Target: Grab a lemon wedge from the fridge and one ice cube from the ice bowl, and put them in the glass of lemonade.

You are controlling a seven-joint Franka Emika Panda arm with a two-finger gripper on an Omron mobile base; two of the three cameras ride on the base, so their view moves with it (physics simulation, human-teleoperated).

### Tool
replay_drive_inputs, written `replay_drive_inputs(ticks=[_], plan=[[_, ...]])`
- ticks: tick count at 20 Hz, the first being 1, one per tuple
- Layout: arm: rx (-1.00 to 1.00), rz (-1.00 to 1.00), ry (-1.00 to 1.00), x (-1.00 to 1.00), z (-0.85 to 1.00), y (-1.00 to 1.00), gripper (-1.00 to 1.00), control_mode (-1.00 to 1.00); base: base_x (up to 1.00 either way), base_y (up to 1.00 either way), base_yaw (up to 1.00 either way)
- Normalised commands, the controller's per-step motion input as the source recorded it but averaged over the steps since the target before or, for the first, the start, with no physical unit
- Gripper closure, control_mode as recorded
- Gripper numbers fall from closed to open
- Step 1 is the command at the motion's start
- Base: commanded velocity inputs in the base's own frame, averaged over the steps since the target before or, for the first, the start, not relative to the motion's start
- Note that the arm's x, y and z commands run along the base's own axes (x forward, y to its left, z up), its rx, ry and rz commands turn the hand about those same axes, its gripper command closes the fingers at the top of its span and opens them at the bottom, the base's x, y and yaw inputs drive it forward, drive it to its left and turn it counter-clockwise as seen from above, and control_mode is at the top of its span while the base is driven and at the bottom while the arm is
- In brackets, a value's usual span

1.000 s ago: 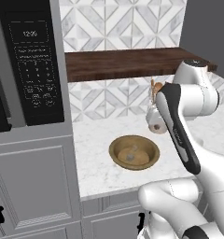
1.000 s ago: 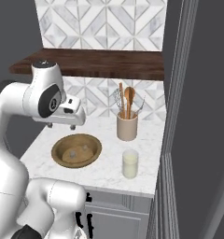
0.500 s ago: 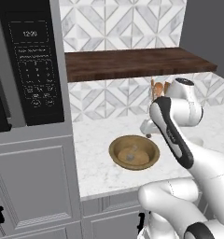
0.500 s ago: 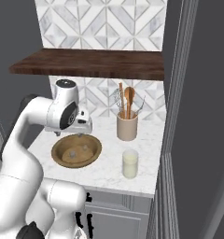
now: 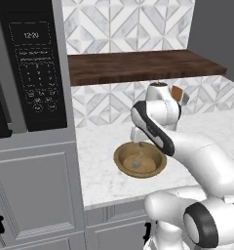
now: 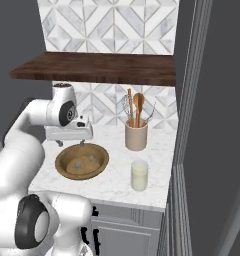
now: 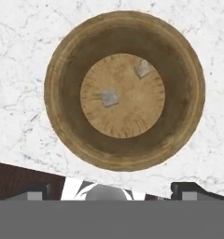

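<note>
From the left base view, my gripper (image 5: pixel 137 138) hangs over the ice bowl (image 5: pixel 121 161) on the white tabletop (image 5: pixel 97 168), at the bowl's 12 o'clock rim, with nothing in it. A pale ice cube (image 5: pixel 136 165) lies on the bowl's floor.

From the right base view, the glass of lemonade (image 6: pixel 139 175) stands at about 4 o'clock from the ice bowl (image 6: pixel 62 165), near but apart, with the utensil cup (image 6: pixel 136 136) behind it. I judge that the carry will be short, so I should lift straight up before I swing.

In the hand view, the fingertips (image 7: pixel 191 189) stand wide at the bottom edge. 2 cubes lie apart in the bowl: 1 (image 7: pixel 109 98) near the centre, 1 (image 7: pixel 142 69) at about 1 o'clock. I would take the central one, centre over it, descend straight and close gently, since it looks slippery.
</note>
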Motion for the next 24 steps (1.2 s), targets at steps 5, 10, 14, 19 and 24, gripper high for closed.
replay_drive_inputs(ticks=[5,10,14,19,24], plan=[[-0.02,0.00,0.04,0.30,-0.39,0.02,-1.00,-1.00,0.00,0.00,0.00],[0.00,0.00,0.00,0.14,-0.94,0.00,-1.00,-1.00,0.00,0.00,0.00],[0.03,0.00,-0.01,0.02,-0.94,0.00,-1.00,-1.00,0.00,0.00,0.00],[0.07,0.05,-0.13,0.00,-0.64,0.00,-1.00,-1.00,0.00,0.00,0.00],[0.02,0.04,-0.06,0.01,-0.08,0.01,-1.00,-1.00,0.00,0.00,0.00]])
